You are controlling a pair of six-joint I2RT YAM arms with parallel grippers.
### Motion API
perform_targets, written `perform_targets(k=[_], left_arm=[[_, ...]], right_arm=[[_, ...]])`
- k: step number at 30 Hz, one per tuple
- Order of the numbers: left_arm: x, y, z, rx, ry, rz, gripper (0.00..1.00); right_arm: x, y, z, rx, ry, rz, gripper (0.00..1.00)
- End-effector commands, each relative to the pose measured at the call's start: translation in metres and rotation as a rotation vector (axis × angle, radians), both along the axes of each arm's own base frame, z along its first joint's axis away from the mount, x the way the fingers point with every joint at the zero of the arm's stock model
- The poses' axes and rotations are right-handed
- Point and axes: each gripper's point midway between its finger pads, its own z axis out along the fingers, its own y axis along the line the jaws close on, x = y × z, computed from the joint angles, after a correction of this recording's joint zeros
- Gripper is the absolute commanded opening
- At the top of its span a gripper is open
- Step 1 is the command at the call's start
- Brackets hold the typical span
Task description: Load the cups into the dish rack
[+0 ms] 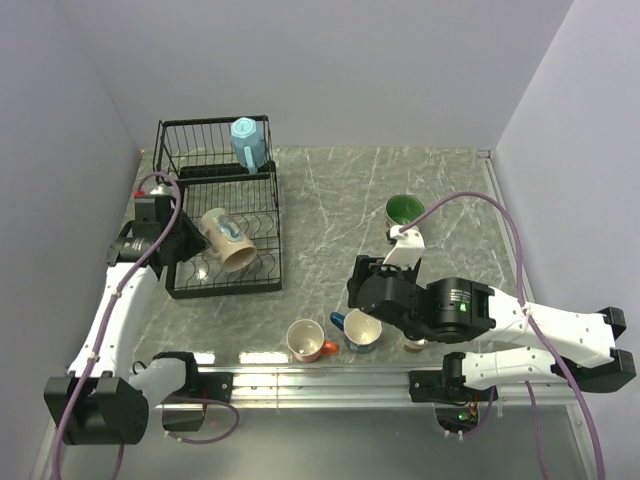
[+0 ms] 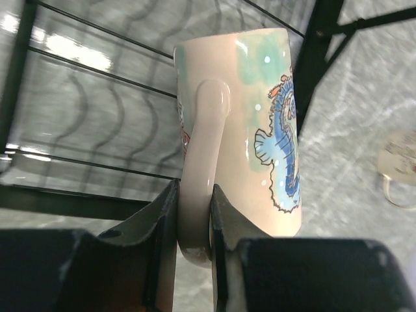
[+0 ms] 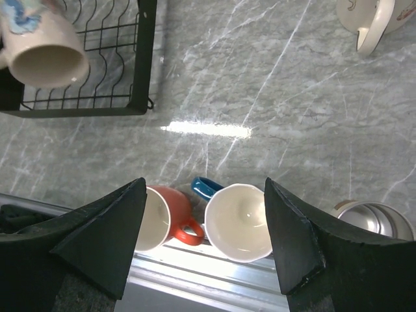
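Left wrist view: our left pincer (image 2: 193,224) is clamped narrowly on the handle of the cream seahorse mug (image 2: 260,117). That leaves the body free to tip onto the lower wires of the dish rack (image 1: 225,291), over which it tilts. Our right pincer (image 3: 205,192) gapes wide and empty above the dark blue mug (image 3: 237,221), beside the orange-red mug (image 3: 170,218) at the worktop (image 3: 273,97) edge. We judge it is lining up to straddle the blue one.

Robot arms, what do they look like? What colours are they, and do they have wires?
Both are white tubes with chunky black joints. The left arm and right arm each carry a purple cable along them. A tiny green light glows on the right arm's black wrist. The jaws are dark, flat-sided wedges.
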Motion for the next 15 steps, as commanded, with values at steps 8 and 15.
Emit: perform_targets(k=[8,15], left_arm=[[0.017,0.052,0.069,0.21,-0.339,0.204,0.0],[0.021,0.069,0.085,0.26,-0.591,0.313,0.0]], right_arm=[[0.004,0.018,0.024,-0.054,-0.015,0.069,0.79],[-0.002,0.025,0.013,-0.111,0.019,0.136,0.78]])
